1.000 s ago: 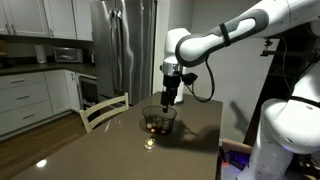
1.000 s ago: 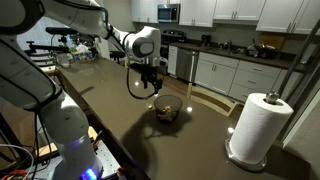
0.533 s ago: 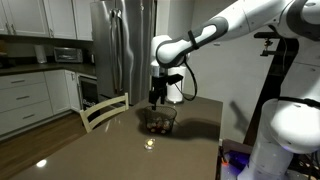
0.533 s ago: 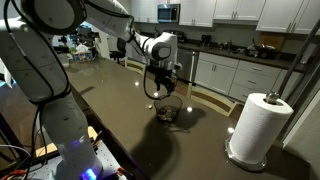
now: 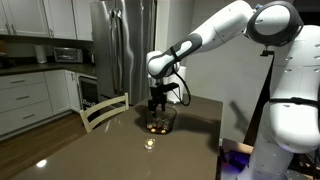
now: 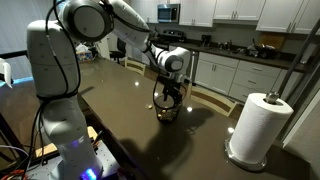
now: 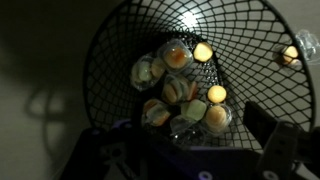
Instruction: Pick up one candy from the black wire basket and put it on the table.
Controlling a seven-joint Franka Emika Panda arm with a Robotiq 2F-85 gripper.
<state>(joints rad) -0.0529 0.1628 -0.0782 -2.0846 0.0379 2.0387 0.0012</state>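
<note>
The black wire basket (image 5: 158, 122) stands on the dark brown glossy table (image 5: 110, 150) and shows in both exterior views (image 6: 169, 108). In the wrist view the basket (image 7: 120, 50) holds several wrapped orange and pale green candies (image 7: 180, 92). My gripper (image 5: 155, 104) hangs straight above the basket, its fingers down at the rim (image 6: 169, 95). In the wrist view the gripper (image 7: 190, 145) is open, with dark fingers at the lower left and lower right and nothing between them.
A white paper-towel roll (image 6: 256, 126) on a stand sits on the table near the basket. A wooden chair back (image 5: 103, 108) stands at the table's far edge. Kitchen cabinets and a steel fridge (image 5: 118, 45) are behind.
My arm has swung across and come down over the basket. The gripper has moved from beside and above the basket to just over its rim.
</note>
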